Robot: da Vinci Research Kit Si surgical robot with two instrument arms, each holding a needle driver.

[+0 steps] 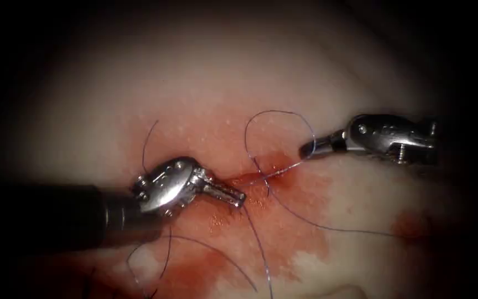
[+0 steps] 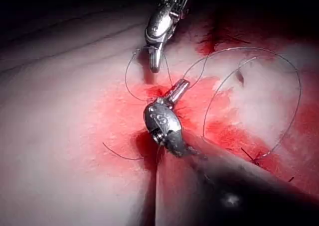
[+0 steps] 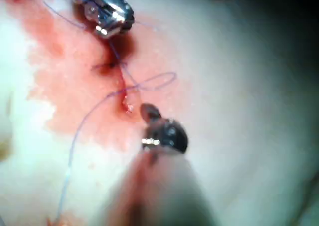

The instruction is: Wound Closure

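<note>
I see the cut (image 1: 261, 176) in the tissue (image 1: 206, 83) between my tools: left tool (image 1: 239, 199) just left of it, jaws closed on the thread (image 1: 261, 249); right tool (image 1: 307, 149) right of it, empty near the thread's loop; I can't make out the needle

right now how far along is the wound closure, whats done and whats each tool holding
Done: thread already crosses the cut in the tissue, with a loop above it and loose strands over the red fluid.

In hand: the right tool is empty, right of the cut; the left tool is shut at the cut's left edge, where a strand begins.

Left: the cut is not visibly closed. I cannot make out the needle.
</note>
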